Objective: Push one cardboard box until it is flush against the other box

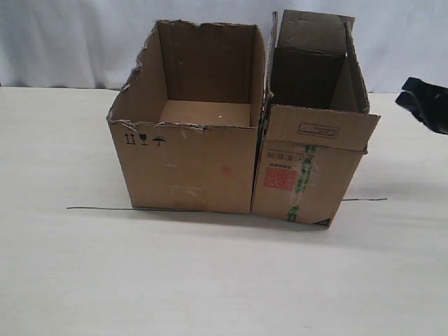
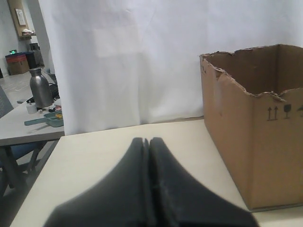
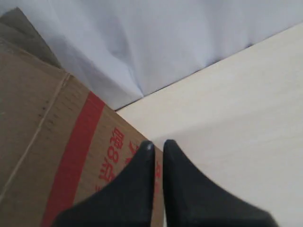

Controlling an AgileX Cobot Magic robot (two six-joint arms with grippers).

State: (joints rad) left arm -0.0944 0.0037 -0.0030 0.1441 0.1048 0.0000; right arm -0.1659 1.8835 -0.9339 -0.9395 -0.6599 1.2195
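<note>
Checking the exterior view, you've got the cardboard box right of centre, touching the other box along their shared side. It looks flush, maybe slightly skewed, so the push seems done. The right gripper sits apart at the right edge.

Left wrist view: the left gripper is closed tight with nothing in it, and the other box is at the frame's right.

Right wrist view: the right gripper's fingers are nearly together, holding nothing. The cardboard box's red print fills the lower left.

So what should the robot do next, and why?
Probably just lift the right pincer away. The narrow box already seems to touch the wide box along its side, with no gap showing, and the pincer is off it.
</note>
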